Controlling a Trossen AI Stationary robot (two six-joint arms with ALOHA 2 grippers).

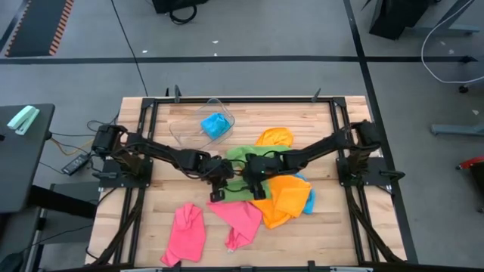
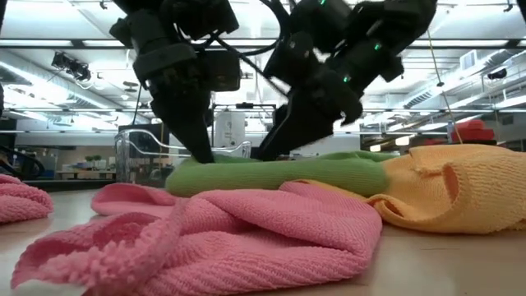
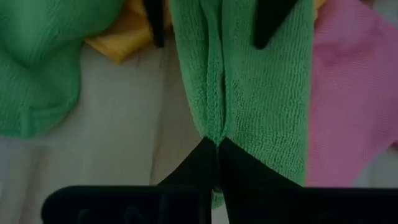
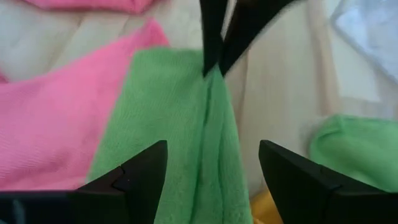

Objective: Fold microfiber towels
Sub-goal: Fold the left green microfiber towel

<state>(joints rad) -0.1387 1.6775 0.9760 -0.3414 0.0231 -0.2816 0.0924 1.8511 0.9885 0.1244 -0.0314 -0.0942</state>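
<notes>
Green microfiber, the folded green towel [image 3: 249,93] lies as a long strip between the two grippers, its long axis running straight from one set of jaws to the other. The left gripper [image 3: 216,144] has its fingers pressed together, pinching the near end of the strip at its crease. The right gripper [image 4: 212,152] faces it from the other end with jaws spread wide and the cloth lying between them, not gripped. Both arms are at the strip; by my reading the next move depends on the right jaws closing on their end.

Counted left to right in the high view: two pink towels [image 1: 185,230], one blue towel in the clear tub [image 1: 198,125], green cloth at centre, two orange towels [image 1: 283,193].
</notes>
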